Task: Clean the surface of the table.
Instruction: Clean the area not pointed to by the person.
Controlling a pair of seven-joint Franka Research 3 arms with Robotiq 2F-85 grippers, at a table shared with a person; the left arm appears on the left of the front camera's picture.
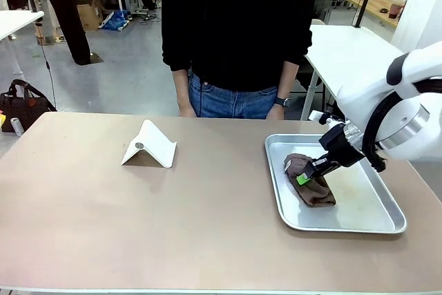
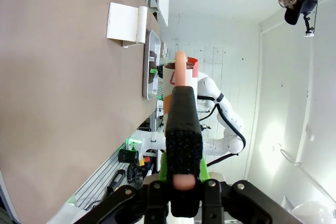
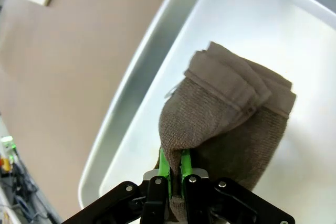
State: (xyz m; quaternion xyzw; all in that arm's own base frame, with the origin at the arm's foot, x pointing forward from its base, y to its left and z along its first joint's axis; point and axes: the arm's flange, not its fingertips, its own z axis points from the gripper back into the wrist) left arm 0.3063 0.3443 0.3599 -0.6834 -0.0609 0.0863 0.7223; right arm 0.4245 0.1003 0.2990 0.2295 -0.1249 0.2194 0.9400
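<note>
The counter (image 1: 103, 226) is large and rectangular, with a smooth, matte beige-brown top and a thin pale edge that runs along its near side. It stands level and spans almost the full width of the front view, from the left edge to the right. Its far left corner is rounded. The top is even in colour, and its left and near stretches read as one unbroken plain with a faint soft sheen.

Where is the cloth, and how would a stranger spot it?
Start at the wide beige-brown table, then find the shiny metal tray on its right side. In the tray sits a bunched brown cloth, pinched by the right arm's black claw. It is the only soft, dark thing there, unlike the stiff white folded stand farther left.
</note>
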